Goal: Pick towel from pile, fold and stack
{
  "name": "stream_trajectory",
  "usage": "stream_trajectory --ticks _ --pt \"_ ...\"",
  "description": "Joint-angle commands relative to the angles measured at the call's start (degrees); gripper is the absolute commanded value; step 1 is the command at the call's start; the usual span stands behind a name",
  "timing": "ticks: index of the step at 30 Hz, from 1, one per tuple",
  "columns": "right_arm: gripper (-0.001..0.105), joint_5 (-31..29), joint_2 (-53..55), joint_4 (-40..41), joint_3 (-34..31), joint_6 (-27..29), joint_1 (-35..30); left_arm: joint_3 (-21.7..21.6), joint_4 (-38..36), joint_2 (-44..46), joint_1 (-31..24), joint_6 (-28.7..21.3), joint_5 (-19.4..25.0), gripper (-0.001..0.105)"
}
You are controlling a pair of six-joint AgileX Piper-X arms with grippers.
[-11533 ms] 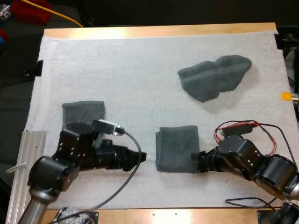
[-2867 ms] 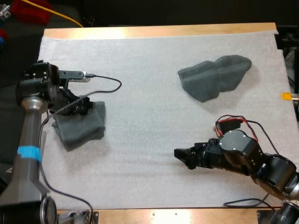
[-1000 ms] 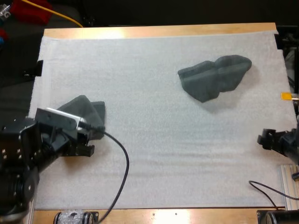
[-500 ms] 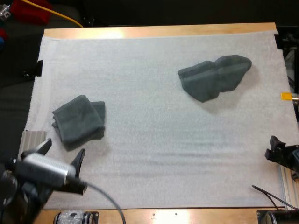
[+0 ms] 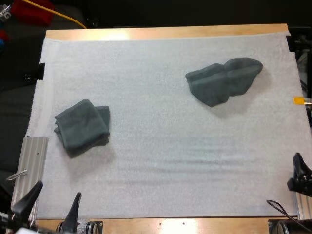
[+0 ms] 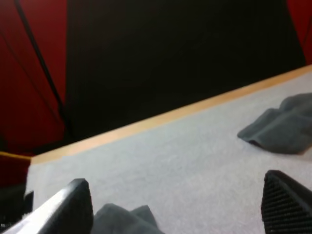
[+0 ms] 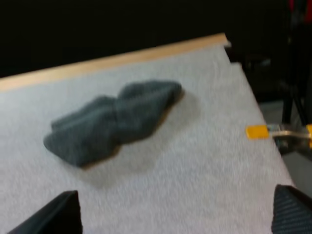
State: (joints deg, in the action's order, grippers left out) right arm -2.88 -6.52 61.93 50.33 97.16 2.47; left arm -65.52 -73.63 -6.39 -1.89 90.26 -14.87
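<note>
Pose: left claw (image 5: 57,191) high above mat (image 5: 161,161) near-left corner, spread wide, empty | right claw (image 7: 175,214) at near-right edge, spread wide, empty

Overall: bright, even light on the white mat (image 5: 161,97); the room beyond the tabletop (image 5: 165,32) falls to near black.
Source: overhead, slightly from the far side.
Shadows: soft and short, on the near sides of the crumpled towel (image 5: 224,80) and the folded towel (image 5: 82,126).
Glare: a pale washed patch on the tabletop's far wooden edge.
Wrist views: dimmer, with the mat looking greyer.
</note>
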Motion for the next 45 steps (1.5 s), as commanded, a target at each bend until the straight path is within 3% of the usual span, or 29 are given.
stream_trajectory --ticks 1,10,19,24,30,41,45 --pt "0.076 0.12 1.89 -0.03 0.27 0.56 -0.26 -0.15 -0.18 1.14 0.21 0.34 -0.35 0.069" --pt "0.076 0.25 9.83 0.55 0.36 0.34 -0.26 -0.15 -3.77 7.91 0.21 0.34 -0.35 0.069" --pt "0.076 0.54 9.63 3.66 0.81 0.17 -0.26 1.06 -11.14 15.51 0.21 0.22 -0.35 0.069" --pt "0.076 0.54 9.63 3.64 0.78 0.17 -0.26 2.94 -13.85 15.35 0.21 -0.29 -0.35 0.069" --pt "0.076 0.54 9.63 3.02 -1.17 0.17 -0.26 9.7 -7.24 15.35 0.21 -0.4 -0.35 0.069" --pt "0.076 0.54 9.63 -1.47 -10.03 0.29 -0.26 26.94 6.85 15.13 0.21 -0.4 -0.35 0.069" --pt "0.076 0.54 9.59 -1.78 -12.83 0.29 -0.26 30.97 10.13 15.13 0.21 -0.4 -0.35 0.069"
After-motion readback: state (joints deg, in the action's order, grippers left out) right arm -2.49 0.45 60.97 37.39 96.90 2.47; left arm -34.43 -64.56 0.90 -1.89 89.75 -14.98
